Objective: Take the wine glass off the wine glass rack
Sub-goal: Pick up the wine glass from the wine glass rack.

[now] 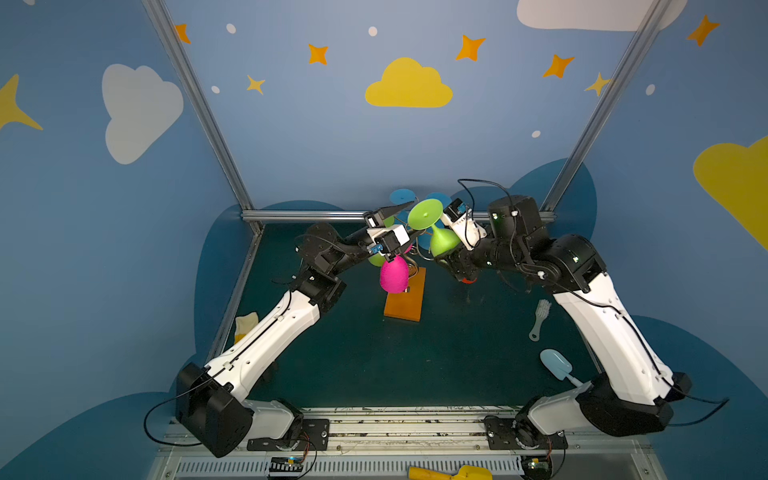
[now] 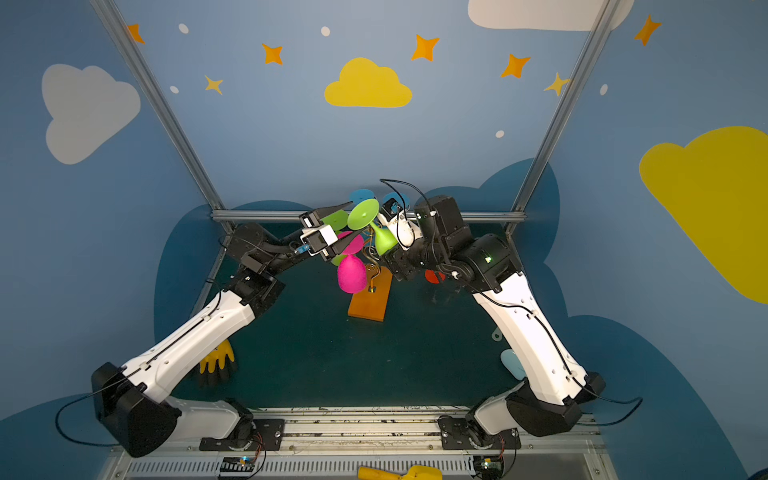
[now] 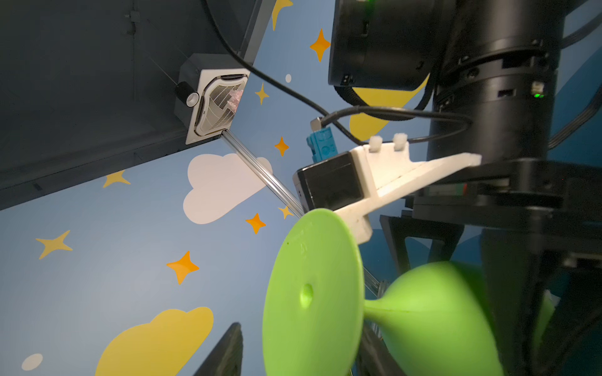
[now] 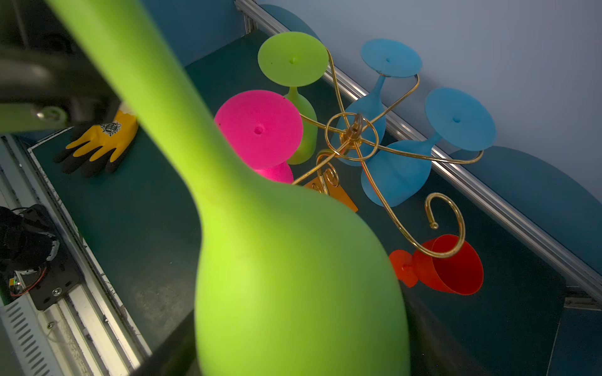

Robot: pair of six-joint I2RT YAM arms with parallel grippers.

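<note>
My right gripper [image 1: 448, 249] is shut on the bowl of a green wine glass [image 1: 432, 226], holding it tilted beside the top of the wine glass rack. In the right wrist view this bowl [image 4: 293, 276] fills the space between my right gripper's [image 4: 296, 348] jaws. My left gripper [image 1: 409, 226] is open, its dark fingers [image 3: 224, 355] standing on either side of the glass's round foot [image 3: 312, 293]. The gold wire rack [image 4: 353, 133] on its orange base [image 1: 405, 299] still carries pink [image 1: 393, 276], blue [image 4: 395, 175] and green [image 4: 293, 60] glasses. One curled arm [image 4: 446, 224] is bare.
A red glass [image 4: 446, 267] lies on its side on the dark mat beside the rack's orange base. A yellow and black glove [image 4: 104, 140] lies at the left edge. Under the right arm lie a white brush [image 1: 540, 318] and a pale blue scoop [image 1: 555, 363].
</note>
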